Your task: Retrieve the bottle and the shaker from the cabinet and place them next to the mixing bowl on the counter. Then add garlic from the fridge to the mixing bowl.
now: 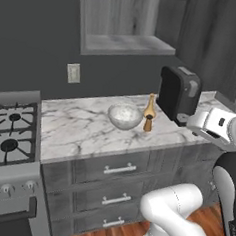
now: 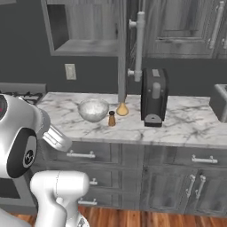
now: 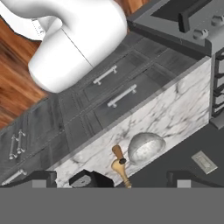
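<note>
Bottle: tan long-necked glass bottle standing upright, neck pointing up — beside small brown shaker and frosted mixing bowl.
Gripper: finger spread — cannot tell.

Flat, dim rendered light, no clear source. Soft faint shadows under my view of the mixing bowl on the pale counter; wall behind the bowl is dark. No glare. Slight low-res softness everywhere, no edge distortion.

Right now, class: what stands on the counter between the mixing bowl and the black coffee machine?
The bottle and the small brown shaker stand between the mixing bowl and the coffee machine, as both base views show.
</note>
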### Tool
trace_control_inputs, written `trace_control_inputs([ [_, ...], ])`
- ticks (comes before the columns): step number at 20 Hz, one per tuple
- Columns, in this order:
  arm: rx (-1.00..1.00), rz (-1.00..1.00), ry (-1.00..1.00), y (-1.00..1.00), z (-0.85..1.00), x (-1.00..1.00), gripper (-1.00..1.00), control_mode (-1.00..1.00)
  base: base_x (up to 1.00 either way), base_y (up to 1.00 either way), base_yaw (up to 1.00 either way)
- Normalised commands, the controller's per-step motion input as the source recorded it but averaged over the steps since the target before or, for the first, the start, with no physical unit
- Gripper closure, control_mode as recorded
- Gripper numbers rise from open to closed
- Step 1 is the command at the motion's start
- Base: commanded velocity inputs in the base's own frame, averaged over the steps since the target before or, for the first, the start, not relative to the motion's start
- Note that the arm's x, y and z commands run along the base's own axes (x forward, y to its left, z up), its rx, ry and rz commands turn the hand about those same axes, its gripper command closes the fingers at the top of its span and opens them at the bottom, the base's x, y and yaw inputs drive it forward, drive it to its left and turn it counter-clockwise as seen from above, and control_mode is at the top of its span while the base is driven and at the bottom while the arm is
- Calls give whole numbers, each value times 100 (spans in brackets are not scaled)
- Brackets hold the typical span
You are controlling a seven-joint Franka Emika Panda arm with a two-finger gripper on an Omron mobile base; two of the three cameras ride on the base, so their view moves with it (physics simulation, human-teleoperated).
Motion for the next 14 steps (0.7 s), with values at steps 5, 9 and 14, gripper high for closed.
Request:
trace_control_inputs([
  [5,0,0,0,0,0,0,-100,100,-37,25,-19],
  [9,0,0,0,0,0,0,-100,100,-41,26,-25],
  [14,0,0,0,0,0,0,-100,100,-39,25,-28],
])
